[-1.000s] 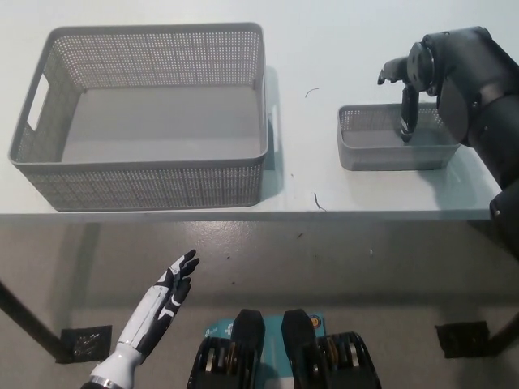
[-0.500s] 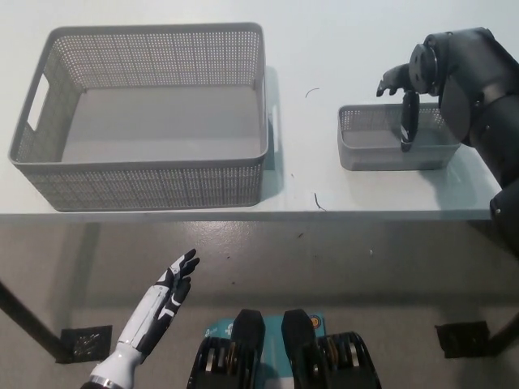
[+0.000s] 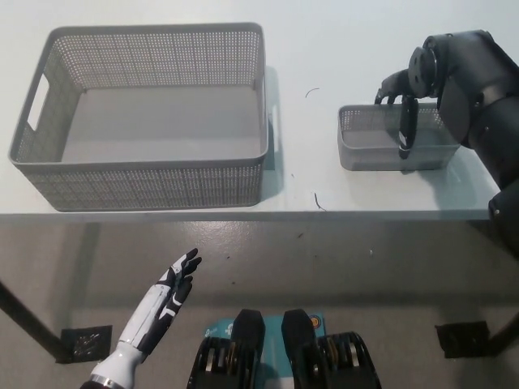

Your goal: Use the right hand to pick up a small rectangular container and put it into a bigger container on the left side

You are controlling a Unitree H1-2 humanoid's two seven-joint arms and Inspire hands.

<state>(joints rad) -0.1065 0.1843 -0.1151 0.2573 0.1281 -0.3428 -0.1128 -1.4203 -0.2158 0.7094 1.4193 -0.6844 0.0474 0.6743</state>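
We found the small container (image 3: 396, 139) at the frame's right, long axis running left-right, well apart from the big basket (image 3: 146, 113) at upper left. Our right hand (image 3: 403, 101) hung over its far rim, thumb reaching over the near one, gripping nothing yet. Our left hand (image 3: 162, 304) rested spread at lower left.

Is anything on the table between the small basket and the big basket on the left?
Only two small dark curved scraps. The table between the small basket and the big basket is otherwise bare. The right hand is already at the small basket.
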